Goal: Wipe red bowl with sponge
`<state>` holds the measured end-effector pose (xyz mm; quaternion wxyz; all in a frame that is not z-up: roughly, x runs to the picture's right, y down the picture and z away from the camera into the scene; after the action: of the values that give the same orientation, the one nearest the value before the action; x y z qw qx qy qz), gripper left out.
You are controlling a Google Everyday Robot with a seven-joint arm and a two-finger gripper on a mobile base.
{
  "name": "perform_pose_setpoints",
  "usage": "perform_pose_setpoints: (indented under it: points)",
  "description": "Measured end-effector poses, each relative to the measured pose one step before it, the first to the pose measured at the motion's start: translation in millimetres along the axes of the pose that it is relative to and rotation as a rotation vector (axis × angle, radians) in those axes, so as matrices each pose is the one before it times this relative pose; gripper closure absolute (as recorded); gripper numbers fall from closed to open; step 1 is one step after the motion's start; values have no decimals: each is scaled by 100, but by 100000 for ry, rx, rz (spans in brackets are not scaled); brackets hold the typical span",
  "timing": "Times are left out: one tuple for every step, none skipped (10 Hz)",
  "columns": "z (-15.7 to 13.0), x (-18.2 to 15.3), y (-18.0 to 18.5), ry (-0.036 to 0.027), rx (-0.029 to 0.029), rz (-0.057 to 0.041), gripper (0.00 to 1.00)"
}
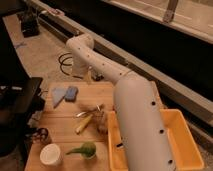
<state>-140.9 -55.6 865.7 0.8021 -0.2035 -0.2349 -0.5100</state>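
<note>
Tabletop [57, 127]: sponge [71, 93] near hand [89, 78]

Dim light. Grey floor [40, 52] at 10 o'clock; a pale ledge [185, 95] runs diagonally from 11 to 4 o'clock. Dark wall [150, 42] behind it.
</note>
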Motion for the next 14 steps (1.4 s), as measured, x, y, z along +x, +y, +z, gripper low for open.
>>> perform_pose_setpoints:
  points:
    - [22, -95, 39, 37, -172, 359, 26]
    - [-103, 120, 877, 624, -718, 1788, 26]
    - [64, 406, 944, 552, 304, 765, 26]
    - [528, 398, 1179, -594, 2249, 610, 26]
    - [1040, 250, 664, -1631, 2202, -522, 26]
    - [910, 77, 14, -1586, 1257, -816, 26]
    - [926, -89, -365, -1663, 1060, -1037, 26]
    - [1500, -190, -1069, -2448, 1421, -1793, 26]
    - [1271, -222, -1224, -2062, 812, -1780, 26]
    - [947, -129, -1183, -1548, 726, -1785, 26]
    - [1180, -236, -1335, -2477, -90, -2685, 26]
    - [1415, -156, -1098, -2720, -998, -3103, 26]
    - [892, 18, -562, -1462, -696, -1462, 26]
    - [1048, -33, -482, -2125, -860, -1474, 26]
